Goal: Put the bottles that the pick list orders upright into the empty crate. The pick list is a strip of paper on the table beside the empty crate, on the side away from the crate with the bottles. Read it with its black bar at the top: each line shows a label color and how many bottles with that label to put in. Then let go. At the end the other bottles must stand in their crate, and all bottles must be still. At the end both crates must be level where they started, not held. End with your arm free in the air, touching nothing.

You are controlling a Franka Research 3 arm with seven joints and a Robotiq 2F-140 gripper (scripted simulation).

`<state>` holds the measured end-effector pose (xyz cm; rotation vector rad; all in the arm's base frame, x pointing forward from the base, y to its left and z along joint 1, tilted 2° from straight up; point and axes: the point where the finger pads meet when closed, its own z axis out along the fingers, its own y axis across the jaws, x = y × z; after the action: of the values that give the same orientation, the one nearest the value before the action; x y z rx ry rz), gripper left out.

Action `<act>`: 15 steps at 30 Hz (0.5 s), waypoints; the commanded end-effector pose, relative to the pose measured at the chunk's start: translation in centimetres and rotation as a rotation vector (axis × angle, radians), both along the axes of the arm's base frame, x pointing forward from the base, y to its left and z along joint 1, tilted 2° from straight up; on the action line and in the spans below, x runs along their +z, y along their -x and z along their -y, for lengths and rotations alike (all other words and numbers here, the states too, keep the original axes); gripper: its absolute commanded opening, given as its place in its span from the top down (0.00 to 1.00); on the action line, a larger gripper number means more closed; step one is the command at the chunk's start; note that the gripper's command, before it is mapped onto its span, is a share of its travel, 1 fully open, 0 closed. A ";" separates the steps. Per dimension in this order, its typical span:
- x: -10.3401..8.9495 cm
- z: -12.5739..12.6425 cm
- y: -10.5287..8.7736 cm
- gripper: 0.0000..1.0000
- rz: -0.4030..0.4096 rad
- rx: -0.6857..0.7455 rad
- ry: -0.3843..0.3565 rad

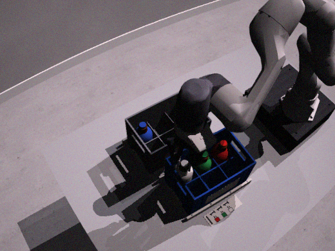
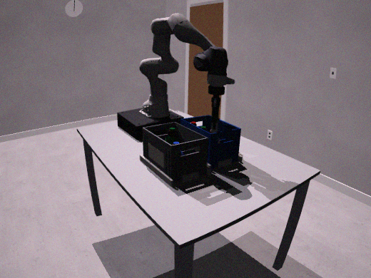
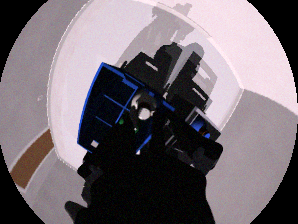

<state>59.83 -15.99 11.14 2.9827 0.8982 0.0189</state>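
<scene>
The gripper [image 2: 214,130] points down into the blue crate [image 1: 238,174] [image 2: 225,142] and is shut on the white bottle [image 1: 186,174] [image 3: 144,114], in the corner compartment away from the robot base. The bottle looks upright; its base is hidden. A green bottle [image 1: 203,162] [image 2: 202,127] and a red bottle [image 1: 221,153] [image 2: 193,122] stand in the same crate row. The dark crate [image 1: 134,139] [image 2: 173,162] holds a blue bottle [image 1: 145,132] [image 2: 176,143] [image 3: 201,125] and a green-capped bottle [image 2: 173,129]. The pick list [image 1: 220,213] shows red, green and white, each apparently with 1.
The two crates stand close side by side. A pale rail [image 1: 222,198] runs along the blue crate's outer side, beside the list. The robot's black base [image 1: 291,133] [image 2: 130,122] is behind the crates. The arm hides part of the dark crate in the top view.
</scene>
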 end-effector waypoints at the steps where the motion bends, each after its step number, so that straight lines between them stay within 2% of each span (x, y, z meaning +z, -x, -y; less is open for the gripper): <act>1: 0.2 0.3 -0.4 1.00 0.013 -0.005 0.007; 15: -0.4 0.3 -0.4 1.00 0.013 -0.005 0.007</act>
<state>59.84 -16.01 10.47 2.9828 0.8981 0.0186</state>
